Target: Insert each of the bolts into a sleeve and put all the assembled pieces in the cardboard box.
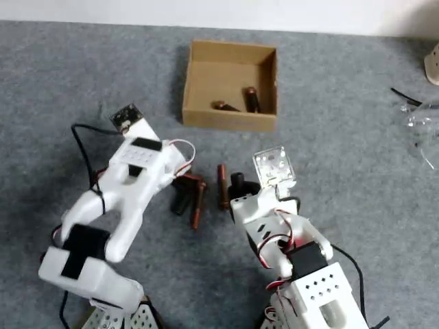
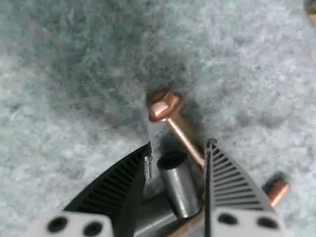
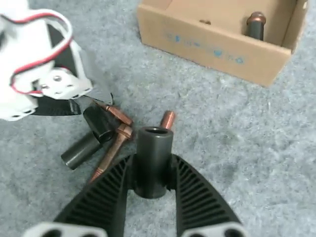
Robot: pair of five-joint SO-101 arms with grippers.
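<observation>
Grey carpeted tabletop (image 1: 357, 205) spreads beneath both my arms, and the open brown cardboard box (image 1: 230, 122) sits at its far side, well apart from my grippers. Inside the box lies one assembled piece (image 1: 225, 106), a dark sleeve with a copper bolt in it, near the front wall. A second assembled piece (image 1: 251, 99) lies just beside it.

My right gripper (image 3: 152, 161) has its jaws clamped on a black cylindrical metal sleeve (image 3: 154, 140), which sticks out past the jaw tips with its open bore pointing away from my wrist. Just beside it on the carpet lies a loose copper bolt (image 1: 222, 185).

My left gripper (image 2: 178, 145) is low over the carpet between my two arms. A dark grey metal sleeve (image 2: 177, 185) sits between its jaws, but they are not pinching it. A copper bolt with a hexagonal flanged head (image 2: 165, 106) lies just past that sleeve's open end, its shank running back alongside it. Another black sleeve (image 3: 79, 153) lies loose near this gripper, just beside a long copper bolt (image 3: 111, 153).
</observation>
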